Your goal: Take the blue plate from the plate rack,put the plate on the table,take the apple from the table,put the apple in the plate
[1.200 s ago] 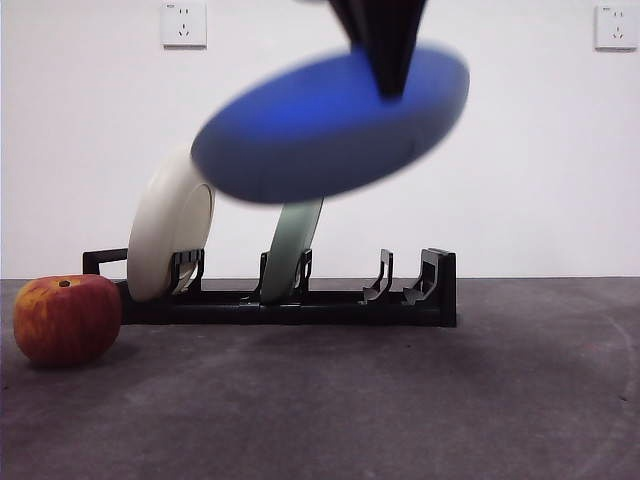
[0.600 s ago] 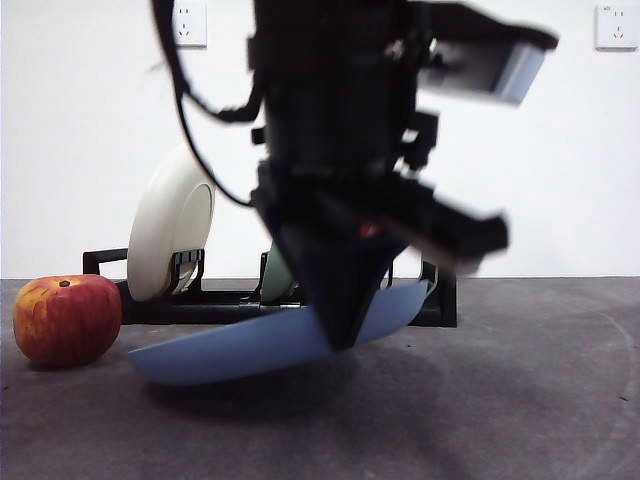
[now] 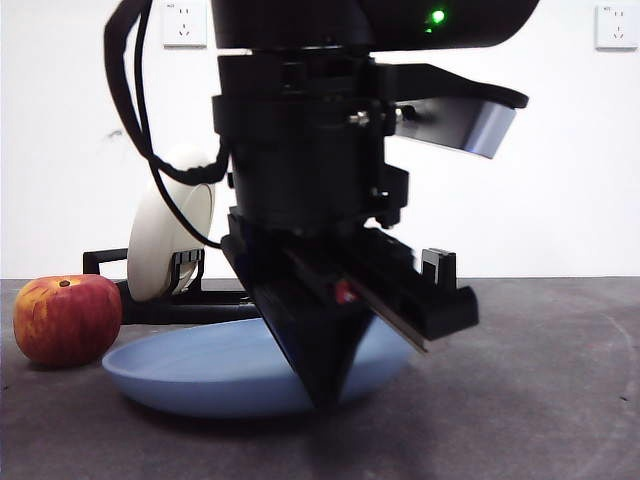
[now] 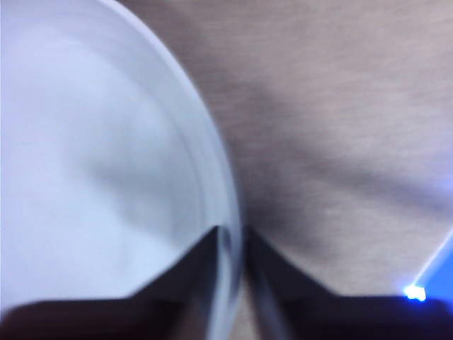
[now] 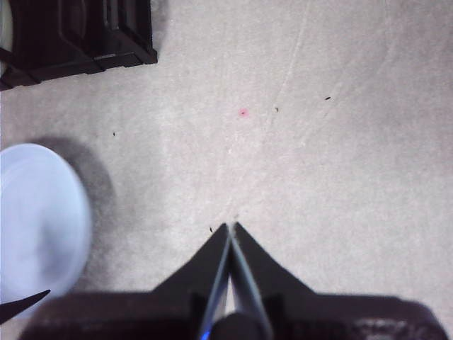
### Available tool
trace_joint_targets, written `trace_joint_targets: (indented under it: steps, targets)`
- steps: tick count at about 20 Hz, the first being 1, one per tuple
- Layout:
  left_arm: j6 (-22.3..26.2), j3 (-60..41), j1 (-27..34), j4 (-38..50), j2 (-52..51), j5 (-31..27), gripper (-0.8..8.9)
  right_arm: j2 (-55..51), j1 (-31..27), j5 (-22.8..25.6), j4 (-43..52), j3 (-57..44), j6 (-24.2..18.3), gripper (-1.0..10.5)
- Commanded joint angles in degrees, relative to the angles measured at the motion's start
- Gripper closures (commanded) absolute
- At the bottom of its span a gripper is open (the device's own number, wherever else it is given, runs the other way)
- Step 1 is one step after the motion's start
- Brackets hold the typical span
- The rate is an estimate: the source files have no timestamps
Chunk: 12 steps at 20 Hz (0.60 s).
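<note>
The blue plate point(image 3: 190, 368) lies level and low on the table point(image 3: 540, 400), in front of the plate rack point(image 3: 440, 272). My left gripper point(image 3: 320, 392) reaches down in the middle of the front view, starting to open at the plate's near rim; the left wrist view shows the plate point(image 4: 92, 170) with its rim between the jaws of that gripper point(image 4: 230, 237). The apple point(image 3: 66, 318) sits on the table at the far left, just beside the plate's edge. My right gripper point(image 5: 231, 227) hovers shut over bare table, with the plate point(image 5: 35, 219) off to its side.
A cream-white plate point(image 3: 172, 238) stands upright in the rack's left slots. The left arm's dark bulk hides the rack's middle. The rack's end point(image 5: 78, 35) shows in the right wrist view. Wall sockets point(image 3: 615, 25) are on the white back wall.
The left arm came down with the blue plate, from tilted high in the air, through a slanted pose near the table, to level on the table. The apple did not move.
</note>
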Motion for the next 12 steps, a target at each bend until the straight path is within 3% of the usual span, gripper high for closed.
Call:
trace_joint_targets:
  steps: [1, 5, 12]
  targets:
    - [-0.9, -0.6, -0.1, 1.0, 0.3, 0.2, 5.18, 0.0, 0.0, 0.0, 0.2, -0.3, 0.6, 9.5]
    - [-0.9, 0.2, -0.1, -0.5, 0.3, 0.7, 4.9, 0.0, 0.0, 0.0, 0.3, -0.3, 0.6, 9.5]
    - [-1.9, 10.0, -1.3, -16.3, -2.9, 6.6, 4.99, 0.0, 0.2, -0.7, 1.0, -0.3, 0.5, 9.5]
